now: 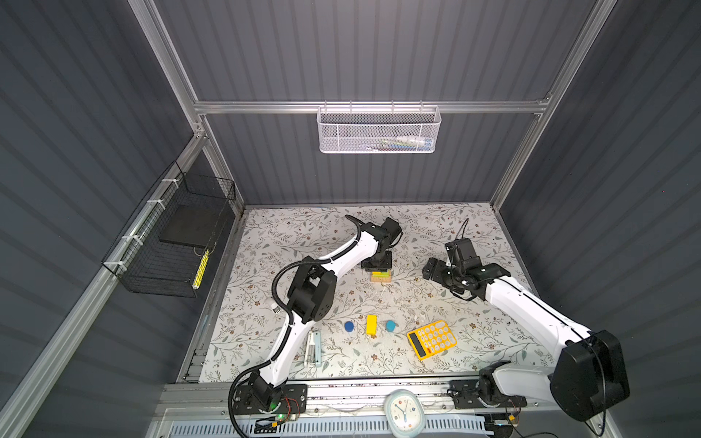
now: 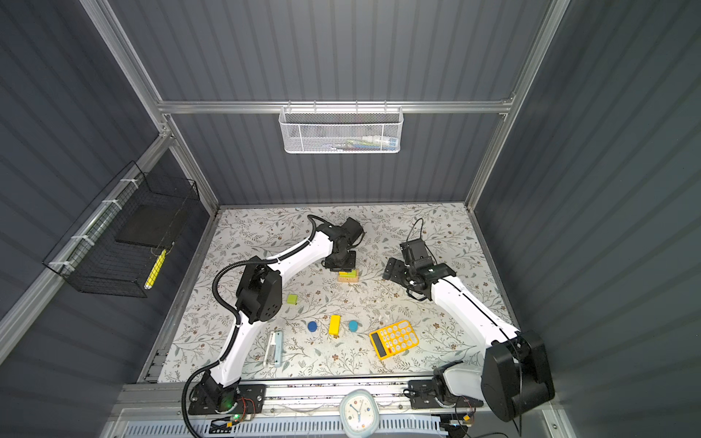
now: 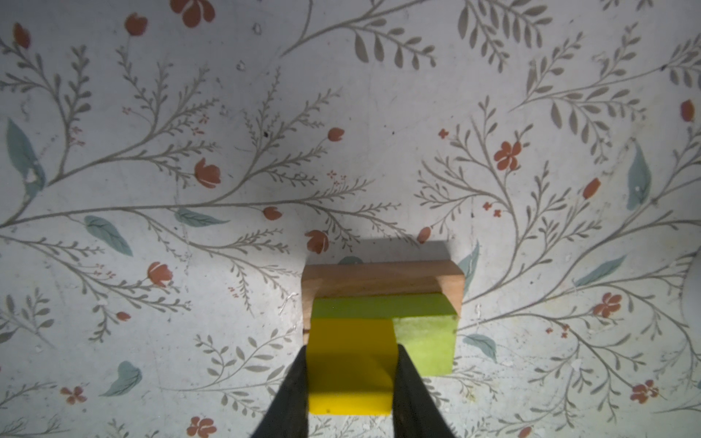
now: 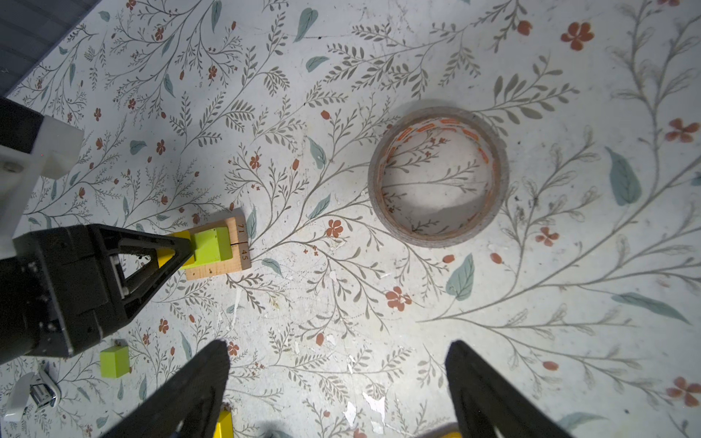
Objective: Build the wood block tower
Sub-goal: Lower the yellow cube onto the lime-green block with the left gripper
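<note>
Here, a white stapler-like item (image 2: 274, 349) lies on the floral surface (image 2: 246, 227) beside the left arm's lower link. A loose lime-green cube (image 2: 292, 299) sits just past it, apart from everything else. Toward the front stand a blue cylinder (image 2: 312, 326), a yellow bar (image 2: 334, 325) and a second blue cylinder (image 2: 353, 325) in a row, near one another but not touching.

Farther back, at mid-surface, two tan wooden bars (image 4: 235, 261) lie side by side with a lime-green block (image 3: 425, 341) on top. The left tool (image 3: 351, 352) reaches down over this stack and pinches a yellow cube (image 3: 349, 379) between its fingers, right beside the lime-green block. I cannot tell whether the cube rests on the blocks beneath.

A yellow calculator (image 2: 394, 338) lies right of the row. The right tool (image 4: 337, 349) hangs spread wide and empty above bare surface, with a clear tape roll (image 4: 440, 237) lying flat near it.
</note>
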Controlling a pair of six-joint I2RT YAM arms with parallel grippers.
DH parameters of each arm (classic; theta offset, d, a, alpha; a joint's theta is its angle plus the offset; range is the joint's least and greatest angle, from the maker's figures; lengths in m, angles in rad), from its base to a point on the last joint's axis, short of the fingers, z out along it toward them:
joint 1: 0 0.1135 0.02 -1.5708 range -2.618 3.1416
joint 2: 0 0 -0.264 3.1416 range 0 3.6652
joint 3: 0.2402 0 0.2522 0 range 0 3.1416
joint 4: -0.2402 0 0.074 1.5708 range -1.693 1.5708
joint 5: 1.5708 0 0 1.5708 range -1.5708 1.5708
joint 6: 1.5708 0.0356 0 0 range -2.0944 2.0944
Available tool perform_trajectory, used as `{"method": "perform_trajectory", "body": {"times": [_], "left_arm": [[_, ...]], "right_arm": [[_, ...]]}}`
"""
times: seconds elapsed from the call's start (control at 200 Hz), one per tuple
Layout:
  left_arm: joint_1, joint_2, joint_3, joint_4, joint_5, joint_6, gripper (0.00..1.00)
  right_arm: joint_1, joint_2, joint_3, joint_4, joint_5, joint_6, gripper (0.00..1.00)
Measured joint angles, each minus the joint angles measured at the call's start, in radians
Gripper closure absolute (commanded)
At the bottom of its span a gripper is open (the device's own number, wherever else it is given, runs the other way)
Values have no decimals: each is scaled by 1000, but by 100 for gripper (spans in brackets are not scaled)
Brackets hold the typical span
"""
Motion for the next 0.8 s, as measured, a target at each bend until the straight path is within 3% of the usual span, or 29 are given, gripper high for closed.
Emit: {"method": "perform_trajectory", "body": {"times": [0.55, 0.8], "left_arm": [[0, 0, 0, 0, 0, 0, 77], [0, 0, 0, 0, 0, 0, 67]], "right_arm": [[0, 6, 0, 0, -11, 0, 8], [0, 8, 0, 0, -11, 0, 8]]}}
